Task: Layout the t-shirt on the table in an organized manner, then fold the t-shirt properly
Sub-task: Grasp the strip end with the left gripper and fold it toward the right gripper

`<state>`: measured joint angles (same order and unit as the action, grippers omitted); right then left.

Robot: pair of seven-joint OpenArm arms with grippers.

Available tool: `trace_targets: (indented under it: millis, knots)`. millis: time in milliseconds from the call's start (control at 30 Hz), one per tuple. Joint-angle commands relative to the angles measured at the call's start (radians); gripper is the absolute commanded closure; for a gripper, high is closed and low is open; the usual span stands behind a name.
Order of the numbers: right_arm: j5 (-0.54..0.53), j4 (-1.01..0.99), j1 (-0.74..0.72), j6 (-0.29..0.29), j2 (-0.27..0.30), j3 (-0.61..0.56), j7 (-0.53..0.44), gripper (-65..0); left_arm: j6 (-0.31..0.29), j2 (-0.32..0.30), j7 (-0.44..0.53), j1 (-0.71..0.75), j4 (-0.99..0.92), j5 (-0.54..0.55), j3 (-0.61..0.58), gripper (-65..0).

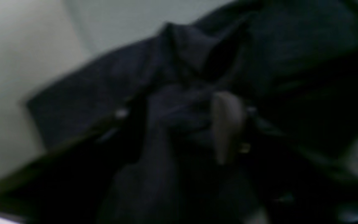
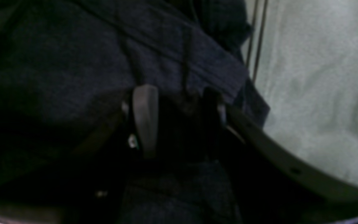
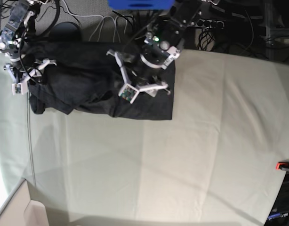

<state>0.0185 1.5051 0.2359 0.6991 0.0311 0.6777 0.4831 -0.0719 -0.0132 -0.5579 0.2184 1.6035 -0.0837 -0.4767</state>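
wrist views: dim, blurred | base view: sharp, evenly lit, soft shadows

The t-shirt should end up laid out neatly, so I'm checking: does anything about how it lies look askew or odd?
Yes. The t-shirt is bunched in rumpled folds at the table's far left corner, not spread flat. Its left end is heaped under the right gripper, and its edge seems to reach the table's far edge.

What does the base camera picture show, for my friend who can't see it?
A dark charcoal fabric t-shirt lies bunched in the far left corner of a broad pale grey-green cloth table. Two robot arms reach down to it, the right gripper at its left end and the left gripper near its right side. The rest of the cloth shows only faint creases.
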Motion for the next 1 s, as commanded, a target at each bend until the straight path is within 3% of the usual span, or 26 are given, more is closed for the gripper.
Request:
trace_targets:
  millis: [0,100,500,600,767,867,967]
  knots:
    - [-0.016,0.013,-0.002,-0.001,0.011,0.004,-0.021,-24.4,0.004,-0.011,0.020,-0.009,0.013,0.029,-0.001,-43.1]
    - [-0.016,0.013,-0.002,-0.001,0.011,0.004,-0.021,-24.4,0.004,-0.023,0.020,-0.020,0.001,0.095,0.002,-51.3]
    - [-0.016,0.013,-0.002,-0.001,0.011,0.004,-0.021,-24.4,0.002,-0.021,0.020,-0.057,-0.118,0.193,-0.004,-51.4]
    - [-0.016,0.013,-0.003,-0.001,0.011,0.004,-0.021,-24.4,0.002,-0.023,0.020,-0.057,-0.108,0.207,-0.004,-42.2]
    - [-0.016,0.013,-0.003,-0.001,0.011,0.004,-0.021,-24.4,0.002,-0.015,0.020,-0.057,-0.108,0.206,-0.004,-12.7]
    - [-0.016,0.013,-0.005,-0.001,0.011,0.004,-0.021,-24.4,0.002,-0.014,0.020,-0.057,-0.108,0.206,-0.004,0.0]
    - [-0.016,0.013,-0.005,-0.001,0.011,0.004,-0.021,-24.4,0.002,-0.014,0.020,-0.057,-0.107,0.206,-0.027,-0.6]
